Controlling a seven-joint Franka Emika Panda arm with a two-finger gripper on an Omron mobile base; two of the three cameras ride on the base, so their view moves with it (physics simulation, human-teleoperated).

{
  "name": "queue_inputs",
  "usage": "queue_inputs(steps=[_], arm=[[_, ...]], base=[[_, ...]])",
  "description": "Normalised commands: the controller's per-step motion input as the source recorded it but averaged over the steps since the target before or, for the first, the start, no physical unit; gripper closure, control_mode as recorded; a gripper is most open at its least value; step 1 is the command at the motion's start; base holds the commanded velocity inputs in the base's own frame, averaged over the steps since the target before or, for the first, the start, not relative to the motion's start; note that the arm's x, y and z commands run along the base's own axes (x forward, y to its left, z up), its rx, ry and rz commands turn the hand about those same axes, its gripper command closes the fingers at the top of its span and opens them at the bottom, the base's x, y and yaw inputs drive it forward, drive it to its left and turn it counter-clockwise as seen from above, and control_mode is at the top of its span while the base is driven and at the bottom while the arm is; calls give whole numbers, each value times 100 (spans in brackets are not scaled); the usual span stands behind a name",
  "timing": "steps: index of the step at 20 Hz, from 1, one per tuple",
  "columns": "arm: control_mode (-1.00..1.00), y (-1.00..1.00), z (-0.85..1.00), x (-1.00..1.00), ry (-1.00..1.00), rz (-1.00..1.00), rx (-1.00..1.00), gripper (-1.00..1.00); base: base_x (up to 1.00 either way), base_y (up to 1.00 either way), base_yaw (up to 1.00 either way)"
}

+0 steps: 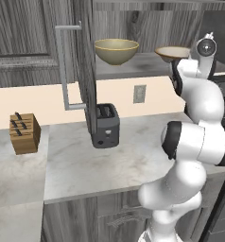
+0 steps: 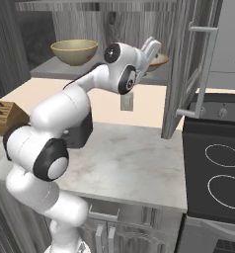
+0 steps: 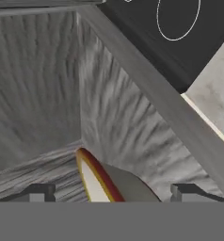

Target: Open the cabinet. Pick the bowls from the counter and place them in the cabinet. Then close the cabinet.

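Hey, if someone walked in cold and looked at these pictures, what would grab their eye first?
Probably the big white arm reaching up into the open cabinet, its pincer open on either side of the tan-rimmed bowl on the shelf. Next, the olive-yellow bowl sitting further left on that same shelf. Below on the counter, a dark toaster and a wooden knife block stand out.

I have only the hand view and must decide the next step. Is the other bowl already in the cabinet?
Observer: Yes, the olive bowl stands on the shelf, left of the tan bowl.
Operator: Are any bowls on the counter?
Observer: No. The counter bears a toaster and a knife block.
Operator: Are both doors open?
Observer: Yes, the left door and the right door both stand open.
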Motion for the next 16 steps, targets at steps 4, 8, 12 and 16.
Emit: queue_inputs(steps=[4,8,12,16], arm=[[-100,0,11,-59,-10,0,2,-100],[-100,0,21,-50,0,0,3,-100],[-100,0,26,-54,2,0,5,-100],[-100,0,38,-56,14,0,5,-100]], base=[[0,0,0],[0,0,0],[0,0,0],[0,0,0]])
